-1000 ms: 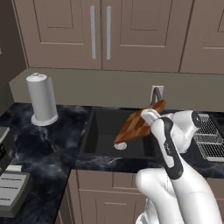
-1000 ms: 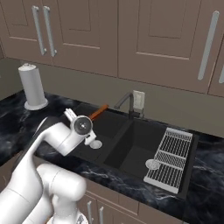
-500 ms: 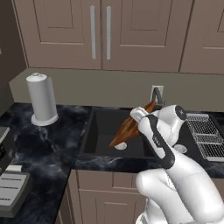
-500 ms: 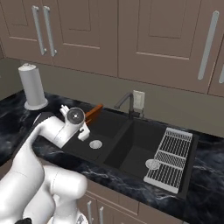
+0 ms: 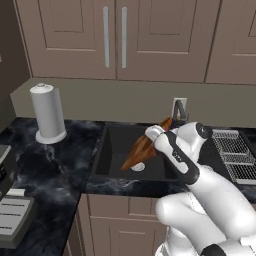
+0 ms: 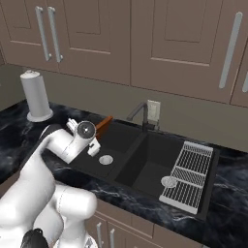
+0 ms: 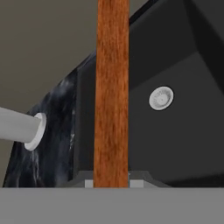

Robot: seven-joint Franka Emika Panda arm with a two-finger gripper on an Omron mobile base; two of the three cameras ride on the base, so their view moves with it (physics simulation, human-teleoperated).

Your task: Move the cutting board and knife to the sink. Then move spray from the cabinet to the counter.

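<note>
I had the gripper [image 5: 150, 134] clamped tight on the cutting board [image 5: 142, 146], holding it by one end, and the board hung in the air over the left bowl of the sink [image 5: 102, 150], tilted with its far end dipping down toward the drain [image 6: 106, 160]. It was not resting on anything. To do this step well, I thought I should bring the board lower and lay it flatter before letting go, so it would not drop and bang. I also wanted to keep its raised end away from the faucet [image 6: 139, 111], which stood just behind. The left base view showed me the board's tilt and how it sat over the bowl, with its lower end near the drain. In the right base view the arm covered most of the board and I saw just a small orange-brown bit poking out, but that view showed me the second bowl and the drying rack [image 6: 188, 173] on the right side of the sink. The hand view looked straight along the board's wood grain [image 7: 111, 96] and showed the drain below and to the side. It also showed the paper towel roll [image 7: 19, 128] lying sideways because the hand was rolled over.
</note>
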